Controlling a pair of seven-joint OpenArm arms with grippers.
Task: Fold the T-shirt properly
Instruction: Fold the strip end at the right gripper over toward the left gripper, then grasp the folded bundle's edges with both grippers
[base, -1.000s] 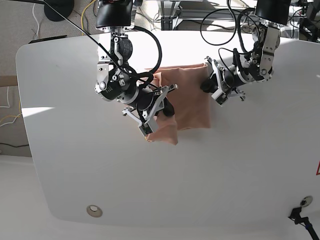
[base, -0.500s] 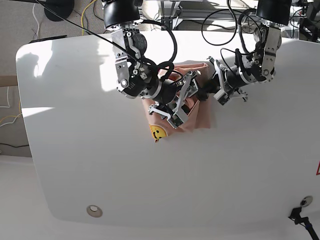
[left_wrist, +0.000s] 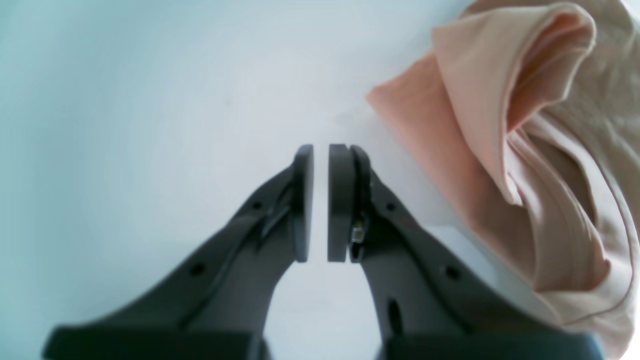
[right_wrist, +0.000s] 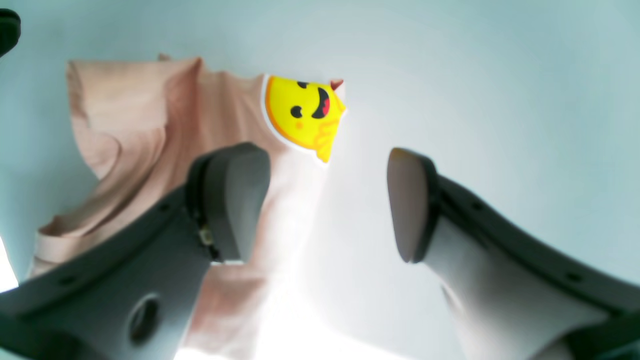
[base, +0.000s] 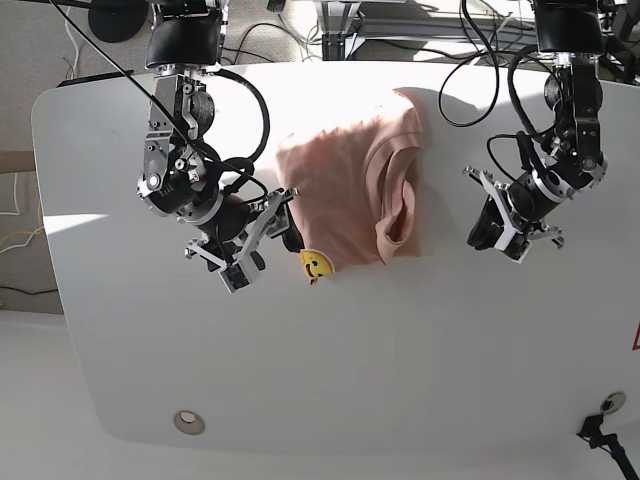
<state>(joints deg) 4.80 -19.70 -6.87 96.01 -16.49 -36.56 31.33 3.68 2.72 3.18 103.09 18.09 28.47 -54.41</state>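
Observation:
The salmon-pink T-shirt lies bunched and roughly folded on the white table. A folded strip lies along its right side and the yellow smiley graphic is at its near left corner. My right gripper is open and empty just left of the shirt. In the right wrist view the gripper is open, with the shirt and the smiley beyond its fingers. My left gripper is off the shirt's right edge. In the left wrist view the gripper is shut on nothing, with shirt folds to its right.
A round metal grommet sits in the table near the front left. Cables and stand bases lie beyond the table's far edge. A red sticker shows at the right edge.
Both grippers have let go of the shirt and drawn apart, the right one to the view's left, the left one to the view's right. The shirt now lies flatter with the smiley showing.

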